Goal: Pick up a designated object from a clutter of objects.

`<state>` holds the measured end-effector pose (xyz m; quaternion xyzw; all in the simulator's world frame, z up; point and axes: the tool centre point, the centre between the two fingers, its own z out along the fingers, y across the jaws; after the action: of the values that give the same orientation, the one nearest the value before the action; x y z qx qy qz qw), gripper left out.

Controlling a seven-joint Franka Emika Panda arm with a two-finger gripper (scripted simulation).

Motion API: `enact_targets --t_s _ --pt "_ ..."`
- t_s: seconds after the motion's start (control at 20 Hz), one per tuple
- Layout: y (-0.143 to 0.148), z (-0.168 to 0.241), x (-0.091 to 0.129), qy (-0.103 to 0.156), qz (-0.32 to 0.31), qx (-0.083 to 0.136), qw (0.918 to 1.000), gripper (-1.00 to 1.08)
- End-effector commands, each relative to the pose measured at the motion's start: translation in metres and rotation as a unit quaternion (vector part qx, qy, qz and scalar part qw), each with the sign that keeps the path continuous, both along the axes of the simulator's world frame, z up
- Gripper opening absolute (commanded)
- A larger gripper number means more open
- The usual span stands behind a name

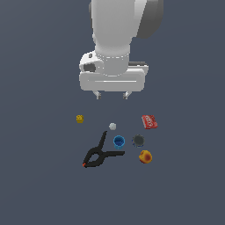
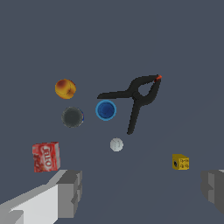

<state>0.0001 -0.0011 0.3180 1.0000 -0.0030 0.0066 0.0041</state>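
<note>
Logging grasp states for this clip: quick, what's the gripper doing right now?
Gripper: open, jaws spread wide, holding nothing, above the clutter and clear of the dark grey cup.

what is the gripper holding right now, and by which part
Nothing. The gripper hangs open above the clutter, its fingers spread with bare space between them; the grey cup sits untouched.

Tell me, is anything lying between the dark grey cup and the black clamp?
Yes: the blue cup sits between the dark grey cup and the black clamp. Both the exterior and wrist views show it.
</note>
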Motion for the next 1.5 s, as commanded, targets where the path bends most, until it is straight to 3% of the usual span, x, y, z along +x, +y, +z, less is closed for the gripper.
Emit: enact_targets --t_s 0.0,0.4,0.75,1.1,1.45 --pt "0.0 0.0 0.0 0.0 0.0 0.0 1.0 1.0" --pt "-0.027 -0.005 -0.003 0.009 -0.027 0.01 0.9995 1.0" --pt "-0.025 -0.01 0.0 0.009 -0.024 0.009 0.9996 1.0" --pt "-0.006 -0.04 0.014 0.009 0.001 0.002 1.0 1.0" --pt "0.033 -0.099 0.033 0.009 0.05 -0.005 0.9987 1.0"
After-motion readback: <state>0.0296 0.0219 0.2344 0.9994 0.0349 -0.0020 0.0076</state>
